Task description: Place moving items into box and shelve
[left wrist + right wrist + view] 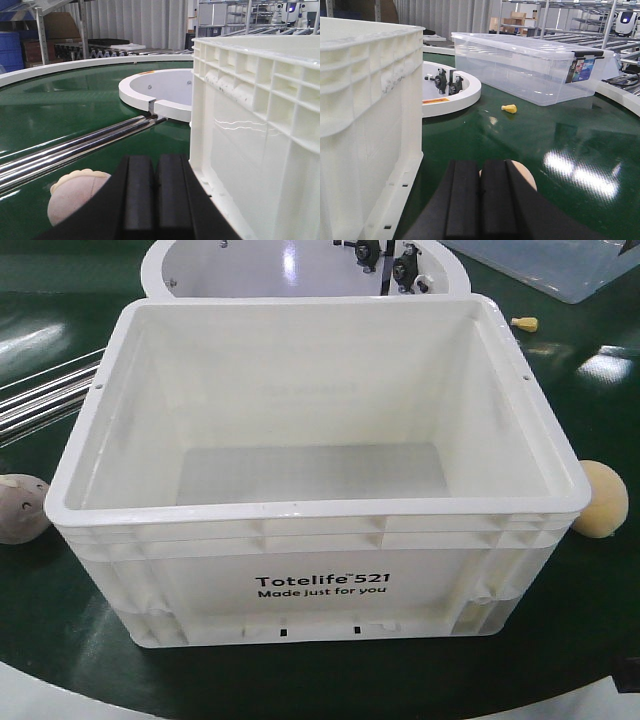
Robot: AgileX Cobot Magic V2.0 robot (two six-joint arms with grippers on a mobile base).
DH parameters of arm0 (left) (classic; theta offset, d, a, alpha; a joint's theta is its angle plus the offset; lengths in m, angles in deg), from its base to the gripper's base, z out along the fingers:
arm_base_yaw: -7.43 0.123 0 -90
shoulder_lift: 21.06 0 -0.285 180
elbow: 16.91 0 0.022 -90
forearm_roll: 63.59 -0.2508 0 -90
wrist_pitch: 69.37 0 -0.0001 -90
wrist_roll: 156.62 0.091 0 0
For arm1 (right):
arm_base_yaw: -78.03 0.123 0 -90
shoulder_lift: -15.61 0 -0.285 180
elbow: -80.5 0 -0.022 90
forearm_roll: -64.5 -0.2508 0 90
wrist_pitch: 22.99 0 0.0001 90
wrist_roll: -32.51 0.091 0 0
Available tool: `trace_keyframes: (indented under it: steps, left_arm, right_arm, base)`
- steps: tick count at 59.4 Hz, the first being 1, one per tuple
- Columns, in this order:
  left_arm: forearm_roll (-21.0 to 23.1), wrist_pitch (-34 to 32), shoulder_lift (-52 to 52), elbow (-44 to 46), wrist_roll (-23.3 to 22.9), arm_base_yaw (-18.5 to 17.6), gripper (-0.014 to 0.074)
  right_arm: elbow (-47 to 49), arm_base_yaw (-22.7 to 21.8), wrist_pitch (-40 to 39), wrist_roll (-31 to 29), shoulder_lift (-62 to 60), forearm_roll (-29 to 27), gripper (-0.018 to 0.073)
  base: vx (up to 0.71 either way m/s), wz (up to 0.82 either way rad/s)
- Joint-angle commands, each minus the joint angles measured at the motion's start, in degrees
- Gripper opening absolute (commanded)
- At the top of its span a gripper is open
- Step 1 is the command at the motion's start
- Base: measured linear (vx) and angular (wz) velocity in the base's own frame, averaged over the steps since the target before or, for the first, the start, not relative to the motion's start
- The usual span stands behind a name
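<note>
The white box (320,512), printed "Totelife 521", stands empty on the green table. One moving item, a pinkish-beige lump with dark specks (20,508), lies just left of the box. The other, a yellowish-tan lump (603,498), lies just right of it. In the left wrist view my left gripper (156,162) is shut with nothing in it, beside the box wall (250,140), with the pinkish lump (75,192) ahead to its left. My right gripper (481,167) is shut and empty; the tan lump (524,176) peeks out just behind its fingers. Only a bit of my right gripper shows in the front view.
A white round hub (200,265) sits behind the box. Metal rails (40,400) run at the left. A clear plastic tub (525,65) stands at the far right, with a small yellow piece (509,108) in front of it. The table's white edge (60,700) is near.
</note>
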Motion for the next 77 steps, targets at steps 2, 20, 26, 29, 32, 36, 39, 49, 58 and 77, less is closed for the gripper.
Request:
trace_keyframes:
  steps: [2,20,26,29,32,36,39,49,58,77]
  left_arm:
    - [0.39,-4.80,-0.85,-0.78,-0.22,-0.12,-0.0006]
    - [0.39,-4.96,-0.85,-0.78,-0.22,-0.12,-0.0006]
    - [0.39,-4.96,-0.85,-0.78,-0.22,-0.12,-0.0006]
    - [0.39,-4.96,-0.85,-0.78,-0.22,-0.12,-0.0006]
    - [0.39,-4.96,-0.85,-0.78,-0.22,-0.12,-0.0006]
    - [0.39,-4.96,-0.85,-0.78,-0.22,-0.12,-0.0006]
    - [0.39,-4.99,-0.85,-0.78,-0.22,-0.12,-0.0006]
    - [0.39,-5.71,-0.85,-0.72,-0.22,-0.12,-0.0006]
    - [0.39,-5.97,-0.85,-0.72,-0.22,-0.12,-0.0006]
    - [0.39,-8.48,-0.85,7.47,-0.22,-0.27,-0.0006]
  right_arm:
    - [-0.21,0.04,-4.98,-0.23,-0.81,0.44,-0.0001]
    - [-0.21,0.04,-4.98,-0.23,-0.81,0.44,-0.0001]
    - [-0.21,0.04,-4.98,-0.23,-0.81,0.44,-0.0001]
    - [-0.21,0.04,-4.98,-0.23,-0.81,0.44,-0.0001]
    - [-0.21,0.04,-4.98,-0.23,-0.81,0.44,-0.0001]
    - [-0.21,0.04,-4.98,-0.23,-0.81,0.44,-0.0001]
    - [-0.21,0.04,-4.98,-0.23,-0.81,0.44,-0.0001]
    - [-0.16,0.04,-5.05,-0.23,-0.81,0.44,-0.0001]
    - [-0.16,0.04,-5.64,-0.23,-0.81,0.44,-0.0001]
    - [6.29,0.09,-13.95,6.23,-0.81,0.09,-0.0001]
  base:
    - [0.00,0.00]
    - [0.00,0.00]
    - [0.00,0.00]
    - [0.00,0.00]
    - [0.00,0.00]
    - [0.00,0.00]
    - [0.00,0.00]
    - [0.00,0.00]
    - [0.00,0.00]
    - [0.00,0.00]
